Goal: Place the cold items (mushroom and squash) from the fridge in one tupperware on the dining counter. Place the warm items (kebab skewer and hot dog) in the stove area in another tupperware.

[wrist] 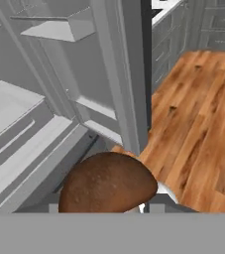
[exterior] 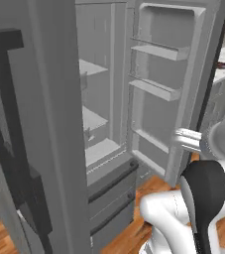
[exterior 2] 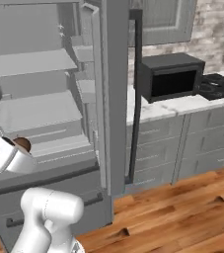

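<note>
One brown mushroom sits clamped in the gripper, its cap hiding both fingertips in the hand view; from the right base view it peeks out brown beside the arm's wrist, in front of the open fridge. Bare wooden floor lies open to the right. Fridge door with its rack shelves stands swung wide, close by. Farther right, a microwave rests on the counter. No writing is readable.

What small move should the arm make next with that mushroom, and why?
Probably draw back from the open fridge toward the dining counter: the pincer looks shut on the brown mushroom, which sits in front of the shelves, no tupperware in sight.
</note>
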